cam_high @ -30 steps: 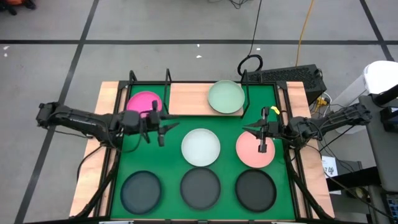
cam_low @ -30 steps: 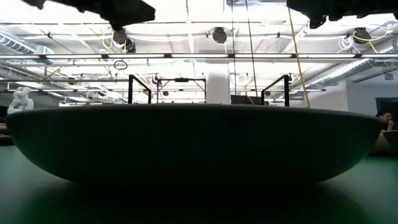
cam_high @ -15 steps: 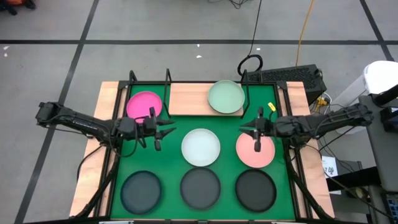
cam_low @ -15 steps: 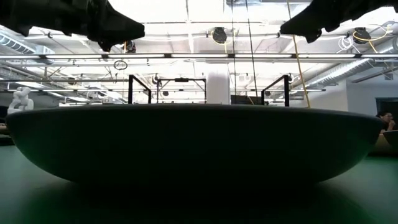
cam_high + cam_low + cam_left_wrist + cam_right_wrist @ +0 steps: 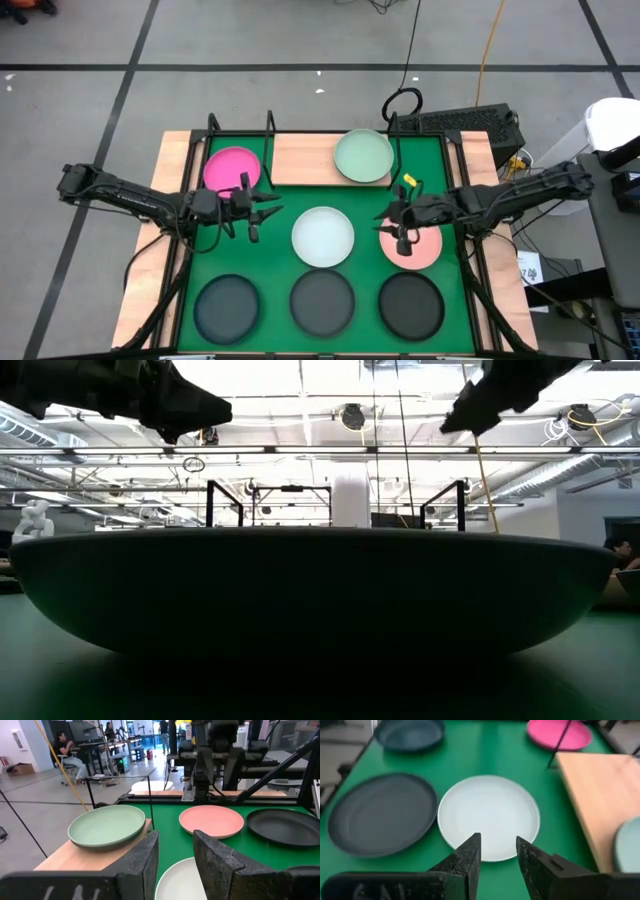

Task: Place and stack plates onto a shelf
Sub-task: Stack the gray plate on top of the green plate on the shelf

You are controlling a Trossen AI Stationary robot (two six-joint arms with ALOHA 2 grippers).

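Note:
The light-wood shelf (image 5: pixel 305 158) lies along the mat's far edge, and the pale green plate (image 5: pixel 363 156) (image 5: pixel 106 826) rests on its right end. The hot pink plate (image 5: pixel 233 168) lies on the mat beside the shelf's left end. On the mat are also the white plate (image 5: pixel 323 236) (image 5: pixel 488 816), the salmon plate (image 5: pixel 415 245) (image 5: pixel 211 820) and three dark plates (image 5: pixel 322 302) along the near edge. My left gripper (image 5: pixel 255 212) (image 5: pixel 175 855) hovers open between the hot pink and white plates. My right gripper (image 5: pixel 400 228) (image 5: pixel 498 855) hovers open over the salmon plate's left edge, pointing at the white plate.
A green mat (image 5: pixel 280 250) covers the wooden table (image 5: pixel 175 165). Black frame posts (image 5: pixel 213 125) stand at the far corners, with cables and a black box (image 5: pixel 470 122) beyond. A dark plate (image 5: pixel 320 590) fills the low view. People sit in the room behind (image 5: pixel 65 755).
My right gripper has moved toward the table's left and slightly toward its near edge, from above the salmon plate's middle to its left edge, closer to the white plate. My left gripper shifted slightly at first, then held still. No plate has moved.

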